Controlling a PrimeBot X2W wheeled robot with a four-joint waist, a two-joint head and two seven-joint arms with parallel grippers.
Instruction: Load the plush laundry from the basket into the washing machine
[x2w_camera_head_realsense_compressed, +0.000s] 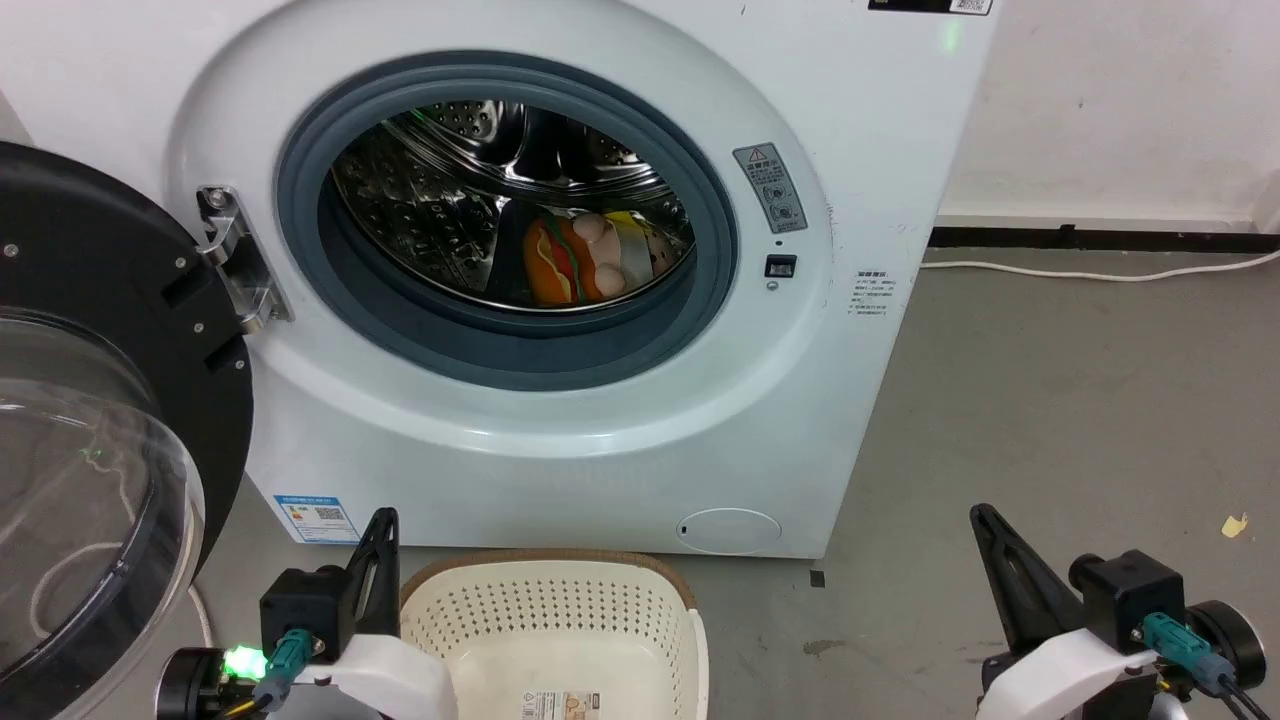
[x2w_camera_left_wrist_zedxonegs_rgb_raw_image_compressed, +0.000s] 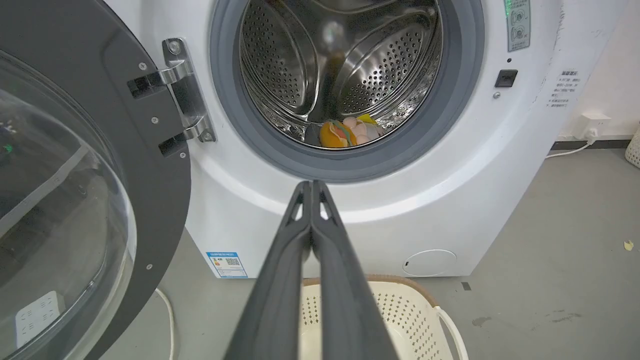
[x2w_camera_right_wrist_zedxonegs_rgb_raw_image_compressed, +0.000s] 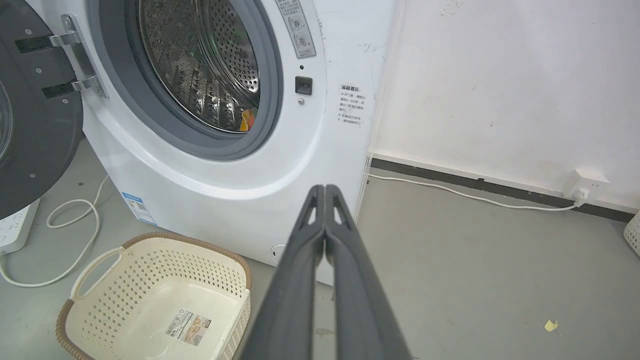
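The plush laundry (x2w_camera_head_realsense_compressed: 590, 258), a pink doll with an orange burger-striped part and yellow hat, lies on the floor of the steel drum inside the washing machine (x2w_camera_head_realsense_compressed: 850, 400); it also shows small in the left wrist view (x2w_camera_left_wrist_zedxonegs_rgb_raw_image_compressed: 347, 133). The cream basket (x2w_camera_head_realsense_compressed: 560, 620) stands on the floor before the washer, holding nothing but its label sticker (x2w_camera_right_wrist_zedxonegs_rgb_raw_image_compressed: 187, 327). My left gripper (x2w_camera_left_wrist_zedxonegs_rgb_raw_image_compressed: 311, 186) is shut with nothing in it, low at the basket's left (x2w_camera_head_realsense_compressed: 385, 520). My right gripper (x2w_camera_right_wrist_zedxonegs_rgb_raw_image_compressed: 325, 190) is shut too, low at the right (x2w_camera_head_realsense_compressed: 980, 515), over bare floor.
The washer's black-framed glass door (x2w_camera_head_realsense_compressed: 90, 470) stands swung open at the left. A white cable (x2w_camera_right_wrist_zedxonegs_rgb_raw_image_compressed: 75, 250) and power strip (x2w_camera_right_wrist_zedxonegs_rgb_raw_image_compressed: 12, 227) lie on the floor left of the machine. Another cable (x2w_camera_right_wrist_zedxonegs_rgb_raw_image_compressed: 470, 197) runs along the back wall to a socket. Grey floor (x2w_camera_head_realsense_compressed: 1080, 400) spreads to the right.
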